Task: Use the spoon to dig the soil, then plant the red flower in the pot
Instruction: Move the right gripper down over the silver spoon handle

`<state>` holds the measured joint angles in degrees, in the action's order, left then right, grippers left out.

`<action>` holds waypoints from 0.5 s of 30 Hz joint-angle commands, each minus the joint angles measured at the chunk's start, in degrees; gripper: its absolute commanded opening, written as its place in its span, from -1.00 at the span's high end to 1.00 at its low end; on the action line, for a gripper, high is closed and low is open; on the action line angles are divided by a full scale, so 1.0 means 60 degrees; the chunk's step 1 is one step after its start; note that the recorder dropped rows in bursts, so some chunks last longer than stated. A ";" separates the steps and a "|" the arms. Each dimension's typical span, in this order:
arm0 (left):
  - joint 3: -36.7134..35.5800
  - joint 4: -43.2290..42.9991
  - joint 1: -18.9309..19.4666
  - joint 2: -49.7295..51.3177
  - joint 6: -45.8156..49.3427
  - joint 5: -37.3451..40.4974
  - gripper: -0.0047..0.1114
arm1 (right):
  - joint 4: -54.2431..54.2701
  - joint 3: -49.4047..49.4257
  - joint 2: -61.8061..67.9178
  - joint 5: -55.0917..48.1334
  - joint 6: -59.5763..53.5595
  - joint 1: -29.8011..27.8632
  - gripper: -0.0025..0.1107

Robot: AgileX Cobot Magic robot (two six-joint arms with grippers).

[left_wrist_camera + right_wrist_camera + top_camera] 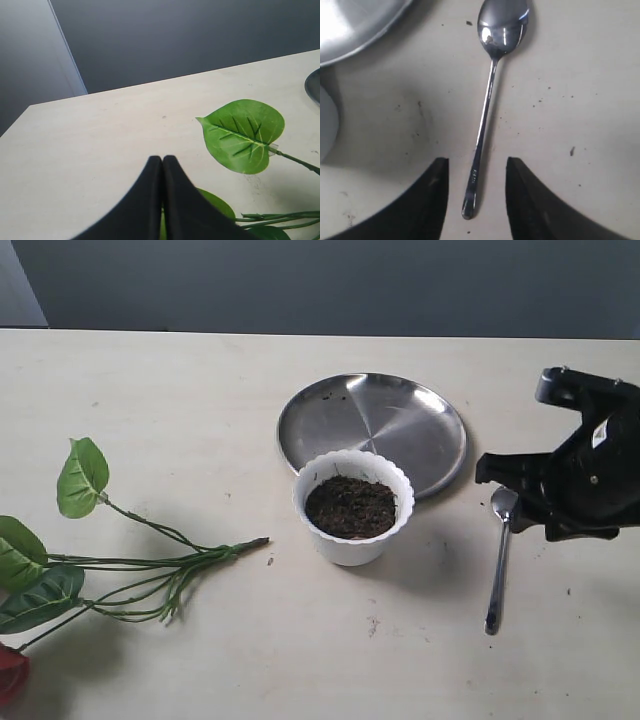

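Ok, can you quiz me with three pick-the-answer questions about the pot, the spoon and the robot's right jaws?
1. The pot is: A white, B blue, C black.
2. The spoon lies: A in the pot, B on the steel plate, C on the table.
3. The right arm's jaws are: A shut on the spoon, B open, C holding the flower.

Answers:
1 A: its wavy-rimmed wall is white.
2 C: it lies flat on the table, to the right of the pot.
3 B: they stand apart on either side of the handle, which rests on the table.
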<state>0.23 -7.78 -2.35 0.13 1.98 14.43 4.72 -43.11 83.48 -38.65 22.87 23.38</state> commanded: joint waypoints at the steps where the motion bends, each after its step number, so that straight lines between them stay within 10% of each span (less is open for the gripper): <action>1: -0.0038 0.0000 0.0023 -0.0022 -0.0020 -0.0089 0.91 | 0.0356 0.0673 0.0025 0.1247 0.0074 0.0015 0.29; 15: -0.0038 0.0000 0.0023 -0.0022 -0.0020 -0.0089 0.91 | 0.0829 0.0732 0.1758 0.2252 0.0074 0.0015 0.29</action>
<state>0.23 -7.78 -2.35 0.13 1.98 14.43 9.11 -38.84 92.42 -26.88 23.33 23.38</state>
